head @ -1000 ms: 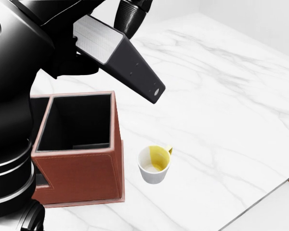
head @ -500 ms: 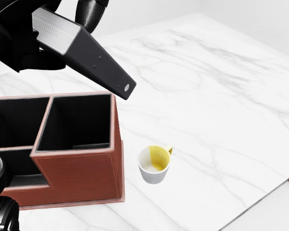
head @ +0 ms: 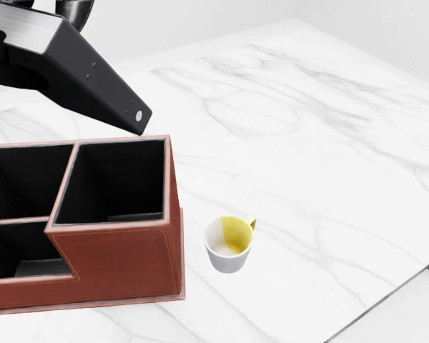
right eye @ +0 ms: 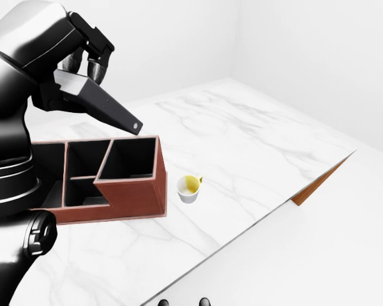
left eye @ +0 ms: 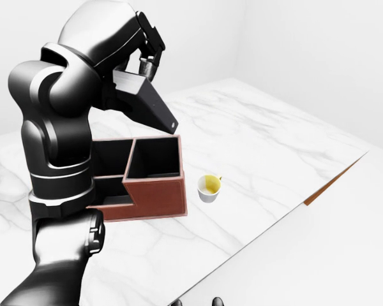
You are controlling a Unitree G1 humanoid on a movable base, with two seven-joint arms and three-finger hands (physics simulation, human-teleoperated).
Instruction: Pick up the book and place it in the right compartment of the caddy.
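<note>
A dark grey book (head: pixel 79 68) with white page edges hangs tilted above the brown caddy (head: pixel 114 239). Its lower corner points down toward the top edge of the caddy's right compartment (head: pixel 114 179) without touching it. My left hand (left eye: pixel 148 62) is shut on the book's upper end, fingers wrapped over the top; the eye views show this best. The right compartment is dark inside and holds nothing I can see. At the bottom edge of the left-eye view only two black fingertips (left eye: pixel 217 301) of my right hand show.
A white mug (head: pixel 230 244) with a yellow inside stands on the marble table (head: pixel 307 128) just right of the caddy. The caddy has smaller compartments (head: pixel 21 179) to the left. The table edge (left eye: pixel 332 182) runs diagonally at the lower right.
My left arm has carried the book leftward in the head view. The arm no longer covers the caddy's left compartments. Caddy and mug have not moved.
</note>
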